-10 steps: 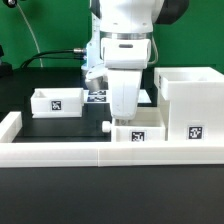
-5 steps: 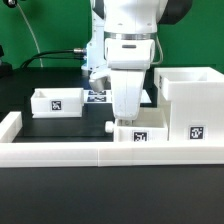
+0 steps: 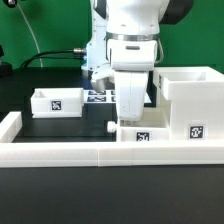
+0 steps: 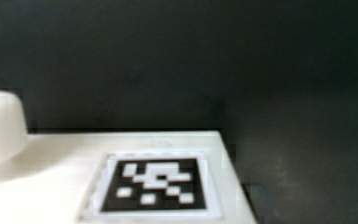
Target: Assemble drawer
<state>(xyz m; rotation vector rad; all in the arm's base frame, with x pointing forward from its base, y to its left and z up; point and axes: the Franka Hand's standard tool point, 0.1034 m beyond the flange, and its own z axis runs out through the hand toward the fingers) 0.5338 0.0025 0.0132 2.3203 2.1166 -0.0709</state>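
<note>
White tray (image 3: pixel 140 136) under my hand (image 3: pixel 132 116) on the black worktop (image 3: pixel 60 128).
It sits just beside the drawer housing (image 3: pixel 190 100); my hand is gripping it.

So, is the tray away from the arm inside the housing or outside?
Outside: the tray stands on the table, apart from the housing.

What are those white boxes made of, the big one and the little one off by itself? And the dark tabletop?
The big housing and the small tray look like white plastic with a matte finish: even colour, thick walls, crisp edges. How they were made I cannot tell. Their tags look like black-and-white printed stickers. The table has a dull black surface with no reflections, perhaps cloth or a matte sheet.
</note>
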